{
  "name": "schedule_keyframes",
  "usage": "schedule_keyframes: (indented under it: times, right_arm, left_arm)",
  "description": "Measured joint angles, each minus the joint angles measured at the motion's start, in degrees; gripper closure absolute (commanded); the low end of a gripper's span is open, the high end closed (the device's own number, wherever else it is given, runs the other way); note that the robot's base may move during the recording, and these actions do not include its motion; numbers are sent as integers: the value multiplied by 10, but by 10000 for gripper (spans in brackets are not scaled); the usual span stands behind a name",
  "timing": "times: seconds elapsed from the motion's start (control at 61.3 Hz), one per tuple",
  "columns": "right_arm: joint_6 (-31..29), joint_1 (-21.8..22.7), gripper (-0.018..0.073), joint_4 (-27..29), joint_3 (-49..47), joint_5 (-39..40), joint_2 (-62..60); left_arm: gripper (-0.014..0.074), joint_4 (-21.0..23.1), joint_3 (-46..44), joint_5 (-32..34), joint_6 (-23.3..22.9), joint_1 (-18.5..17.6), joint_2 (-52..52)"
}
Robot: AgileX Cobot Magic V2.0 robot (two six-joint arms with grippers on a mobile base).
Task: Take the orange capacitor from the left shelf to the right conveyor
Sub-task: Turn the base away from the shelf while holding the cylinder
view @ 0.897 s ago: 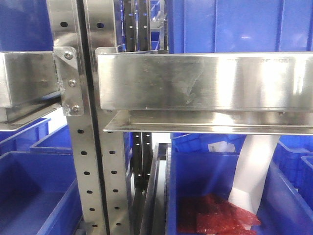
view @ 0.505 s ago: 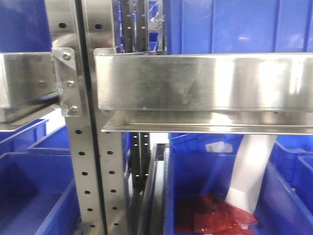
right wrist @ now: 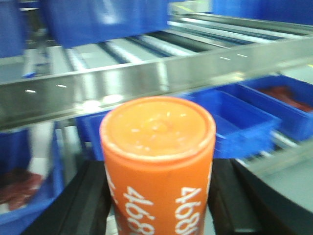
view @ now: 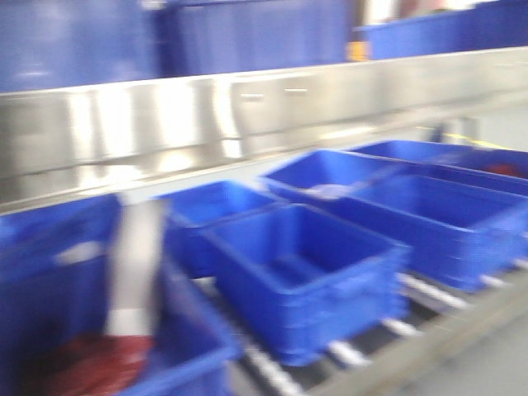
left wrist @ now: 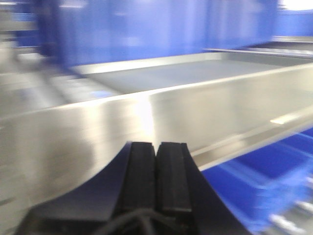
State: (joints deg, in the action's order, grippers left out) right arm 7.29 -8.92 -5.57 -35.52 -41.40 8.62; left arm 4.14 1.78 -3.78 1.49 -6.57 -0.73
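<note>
Right gripper (right wrist: 159, 200) is clamped round the orange cylindrical capacitor (right wrist: 157, 147), black fingers (right wrist: 90, 196) either side, so it rides upright (white digits on its wall); capacitor sits in front of the long stainless-steel shelf rail (right wrist: 146, 78); blue plastic bins (right wrist: 234, 122) lie below that rail; left gripper (left wrist: 156, 171) has its pads pressed together w/ nothing between, prob. tucked clear; conveyor drop not yet done.
</note>
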Motion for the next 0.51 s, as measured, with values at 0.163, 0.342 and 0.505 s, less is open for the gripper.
schedule_keyframes:
  times: [0.163,0.342,0.505]
  right_arm:
    - [0,0,503,0,0,0,0]
    - [0,0,503,0,0,0,0]
    - [0,0,503,0,0,0,0]
  left_arm:
    - [723,0,0,0,0,0,0]
    - [723,0,0,0,0,0,0]
    - [723,0,0,0,0,0,0]
